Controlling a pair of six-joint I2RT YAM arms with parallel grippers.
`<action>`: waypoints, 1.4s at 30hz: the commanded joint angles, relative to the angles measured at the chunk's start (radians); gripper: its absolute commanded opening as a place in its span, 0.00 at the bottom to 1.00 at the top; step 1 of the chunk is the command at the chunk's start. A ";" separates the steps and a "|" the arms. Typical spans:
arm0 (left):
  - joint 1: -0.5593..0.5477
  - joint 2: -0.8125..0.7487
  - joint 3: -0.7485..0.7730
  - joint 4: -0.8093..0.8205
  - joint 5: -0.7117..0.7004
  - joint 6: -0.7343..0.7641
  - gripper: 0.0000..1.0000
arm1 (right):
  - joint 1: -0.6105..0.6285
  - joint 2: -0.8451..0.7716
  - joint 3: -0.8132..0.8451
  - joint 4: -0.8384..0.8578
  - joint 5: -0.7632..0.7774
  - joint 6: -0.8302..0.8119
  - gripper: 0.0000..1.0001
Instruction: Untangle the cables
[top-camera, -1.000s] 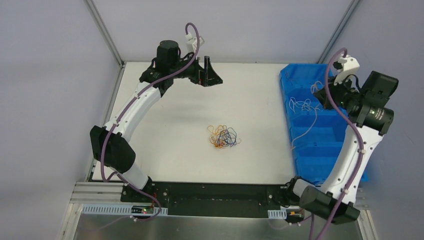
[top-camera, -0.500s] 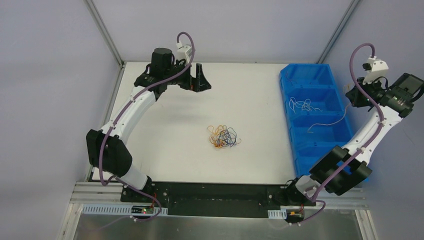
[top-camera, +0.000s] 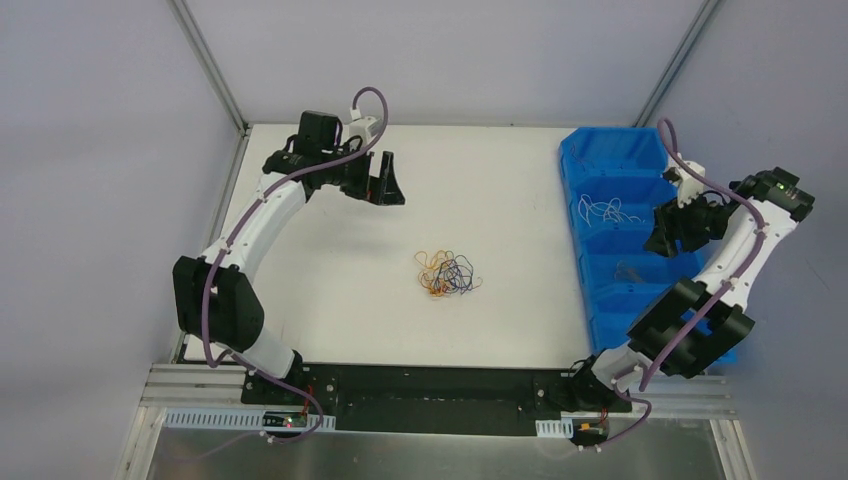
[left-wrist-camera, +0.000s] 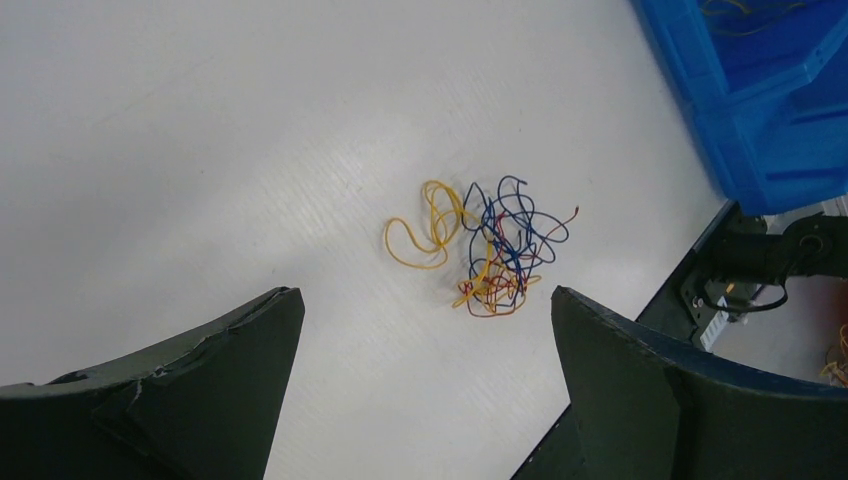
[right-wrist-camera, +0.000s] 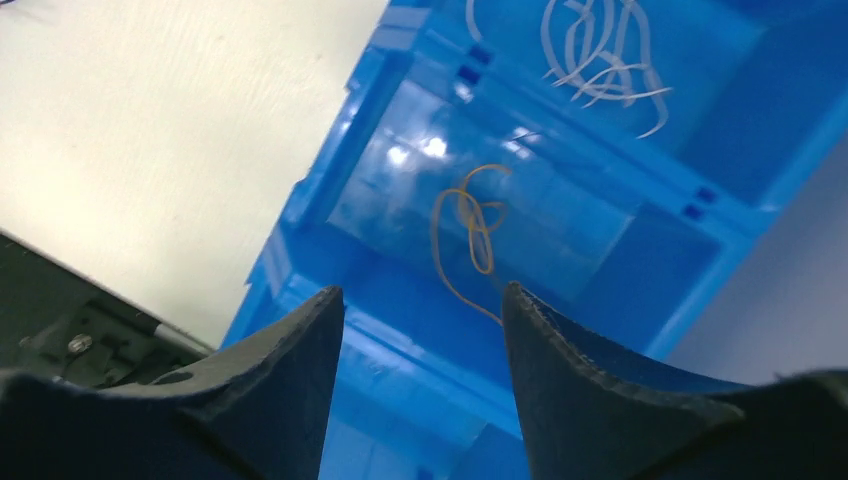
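Note:
A small tangle of cables (top-camera: 448, 274), yellow-orange, blue and red, lies on the white table near its middle; the left wrist view shows the same clump (left-wrist-camera: 485, 250) ahead of the fingers. My left gripper (top-camera: 385, 180) (left-wrist-camera: 424, 292) hovers over the far left of the table, open and empty. My right gripper (top-camera: 668, 232) (right-wrist-camera: 422, 290) hangs over the blue bin (top-camera: 572, 190), open with nothing between its fingers. Below it a single orange cable (right-wrist-camera: 470, 225) (top-camera: 628, 268) lies curled in one compartment. White cables (right-wrist-camera: 600, 45) (top-camera: 608, 210) lie in the compartment beyond.
The blue bin (right-wrist-camera: 330, 170) has several compartments in a row along the table's right edge. Metal frame posts rise at the far corners. The black base rail (top-camera: 430, 390) runs along the near edge.
My right gripper has swung down over the bin's third compartment and opened; the cable it carried now lies in that compartment. The left gripper has drifted a little left and nearer.

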 joint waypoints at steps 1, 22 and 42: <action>-0.004 0.008 -0.045 -0.068 0.058 0.090 0.99 | 0.014 0.009 0.046 -0.219 0.008 -0.112 0.65; -0.109 0.380 -0.176 0.136 0.266 -0.222 0.58 | 0.875 -0.018 -0.306 0.482 -0.079 1.018 0.71; -0.157 0.260 -0.318 0.395 0.226 -0.533 0.00 | 1.161 0.334 -0.388 0.922 0.251 1.384 0.33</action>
